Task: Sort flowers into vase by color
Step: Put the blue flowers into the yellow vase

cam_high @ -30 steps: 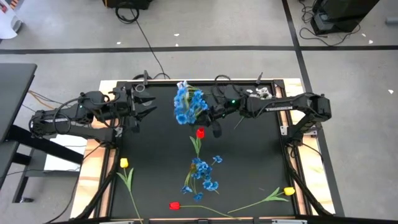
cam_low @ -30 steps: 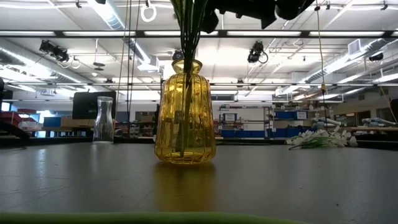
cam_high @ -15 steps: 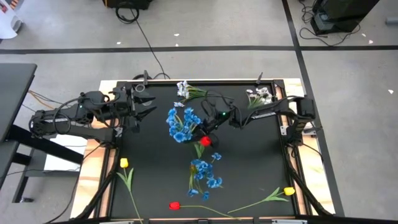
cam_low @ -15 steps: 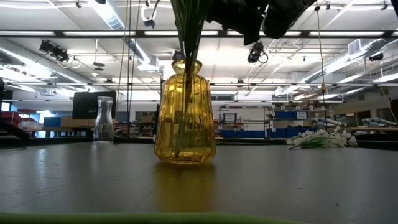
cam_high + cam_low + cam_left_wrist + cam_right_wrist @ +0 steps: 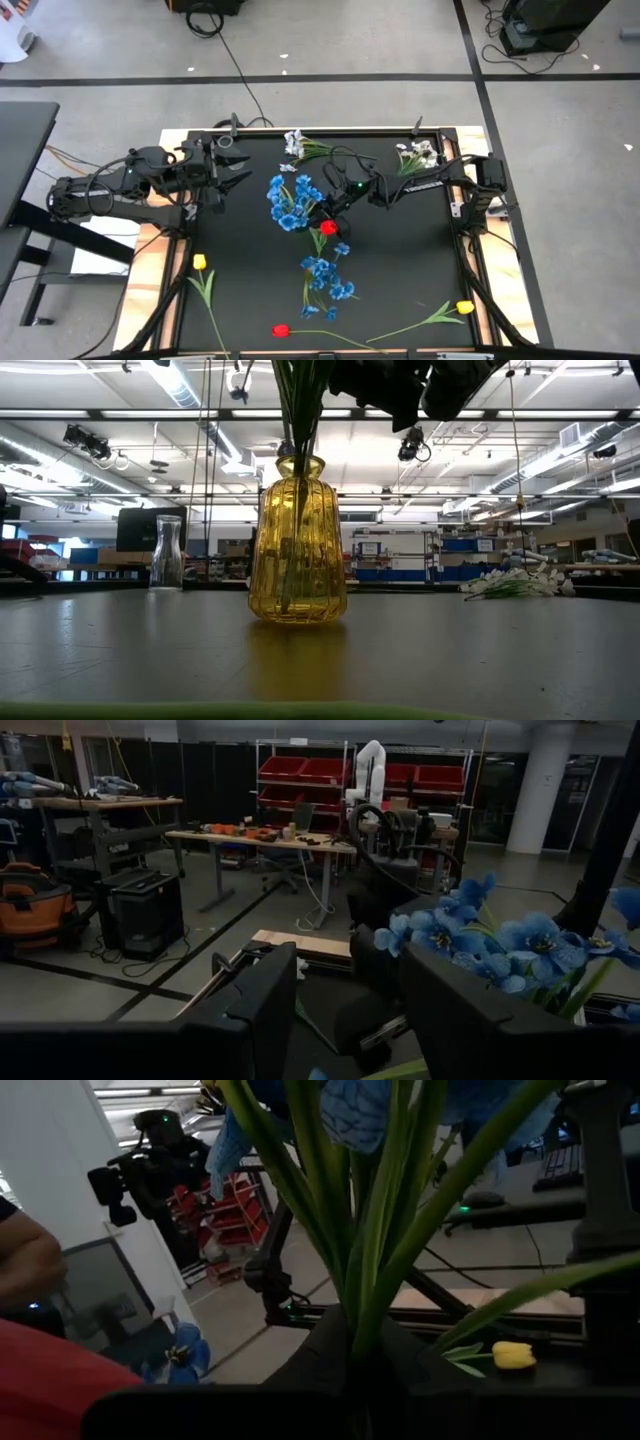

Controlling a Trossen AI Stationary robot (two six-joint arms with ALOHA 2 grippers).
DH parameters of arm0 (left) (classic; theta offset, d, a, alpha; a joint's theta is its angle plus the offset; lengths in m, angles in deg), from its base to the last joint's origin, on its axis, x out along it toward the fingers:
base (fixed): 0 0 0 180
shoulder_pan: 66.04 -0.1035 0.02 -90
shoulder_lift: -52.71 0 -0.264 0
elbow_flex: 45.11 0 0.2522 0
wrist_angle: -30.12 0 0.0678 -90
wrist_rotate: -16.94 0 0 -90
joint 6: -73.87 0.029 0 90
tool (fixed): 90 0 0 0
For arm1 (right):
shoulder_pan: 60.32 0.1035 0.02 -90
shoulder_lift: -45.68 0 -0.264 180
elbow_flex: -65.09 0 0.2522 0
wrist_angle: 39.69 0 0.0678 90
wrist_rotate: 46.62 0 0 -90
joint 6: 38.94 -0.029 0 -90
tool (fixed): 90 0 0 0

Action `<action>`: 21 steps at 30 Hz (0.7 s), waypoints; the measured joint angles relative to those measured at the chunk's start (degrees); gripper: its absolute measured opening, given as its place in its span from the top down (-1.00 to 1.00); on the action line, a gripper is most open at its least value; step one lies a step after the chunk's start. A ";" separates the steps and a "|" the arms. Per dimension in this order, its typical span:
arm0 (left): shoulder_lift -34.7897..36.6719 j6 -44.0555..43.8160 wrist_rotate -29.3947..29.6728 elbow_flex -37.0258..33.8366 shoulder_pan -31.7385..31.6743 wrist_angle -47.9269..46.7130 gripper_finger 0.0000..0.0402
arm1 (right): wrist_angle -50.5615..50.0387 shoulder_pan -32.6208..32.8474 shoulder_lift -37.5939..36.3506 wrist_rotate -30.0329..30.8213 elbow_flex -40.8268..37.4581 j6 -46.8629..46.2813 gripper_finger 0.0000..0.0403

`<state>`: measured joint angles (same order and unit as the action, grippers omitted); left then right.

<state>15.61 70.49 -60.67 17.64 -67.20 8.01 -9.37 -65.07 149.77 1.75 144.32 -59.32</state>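
Black tabletop (image 5: pixel 400 270), wooden rim, grey floor (image 5: pixel 100 60) with dark tape lines around. Workshop beyond: ceiling strip lights, red shelving (image 5: pixel 300 780).

Yellow vase (image 5: pixel 298 540) mid-tabletop, blue spray (image 5: pixel 292 203) standing in it, stems clamped between right gripper (image 5: pixel 322 214) fingers. Clear vase (image 5: pixel 168 553) farther back.

More flowers lying loose: red tulip (image 5: pixel 281 330), yellow tulips (image 5: pixel 199 262), white sprays (image 5: pixel 417 153).

Left gripper (image 5: pixel 232 172) idle at left edge, fingers apart.

overhead, table-level, two wrist views, sharing blue flowers (image 5: pixel 290 203)

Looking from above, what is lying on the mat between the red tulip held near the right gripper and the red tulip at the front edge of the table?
In the high view, a blue spray stands in the vase between the upper red tulip and the front red tulip; nothing lies on the mat there.
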 joint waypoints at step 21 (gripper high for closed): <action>-0.01 -0.01 0.00 0.00 -0.01 -0.01 0.09 | -1.87 0.34 -0.02 -1.57 0.00 -0.25 0.82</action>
<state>15.60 70.48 -60.67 17.64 -67.20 8.00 -11.24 -64.74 149.75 0.18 144.32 -59.56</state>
